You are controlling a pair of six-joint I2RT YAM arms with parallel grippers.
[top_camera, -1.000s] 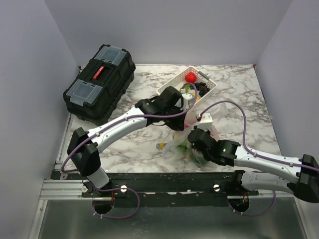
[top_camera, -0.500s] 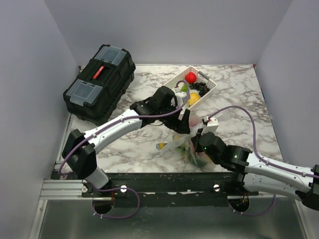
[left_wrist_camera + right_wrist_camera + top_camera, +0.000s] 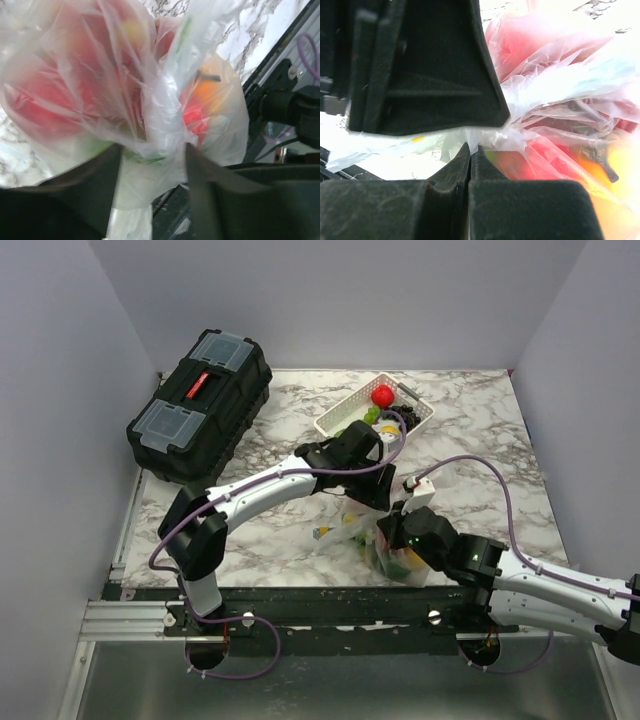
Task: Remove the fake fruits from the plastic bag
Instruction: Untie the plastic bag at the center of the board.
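Note:
The clear plastic bag point(image 3: 385, 545) lies on the marble table near the front edge, with fake fruits inside. Red fruits point(image 3: 60, 100) and an orange one point(image 3: 207, 92) show through the film. My left gripper point(image 3: 372, 490) is open, and its fingers point(image 3: 95, 195) straddle the bag's bunched neck point(image 3: 160, 130). My right gripper point(image 3: 393, 530) is shut on a thin fold of the bag point(image 3: 475, 135), beside red fruit point(image 3: 545, 40) in the bag. The left gripper's black finger point(image 3: 430, 65) fills the upper left of the right wrist view.
A white slotted basket point(image 3: 335, 418) stands behind the bag and holds a red strawberry point(image 3: 383, 395) plus green, yellow and dark pieces. A black toolbox point(image 3: 200, 405) sits at the back left. The table's front rail point(image 3: 330, 600) runs just below the bag.
My left gripper has opened and moved slightly down onto the bag's neck. My right gripper has kept its hold and drawn the bag slightly nearer.

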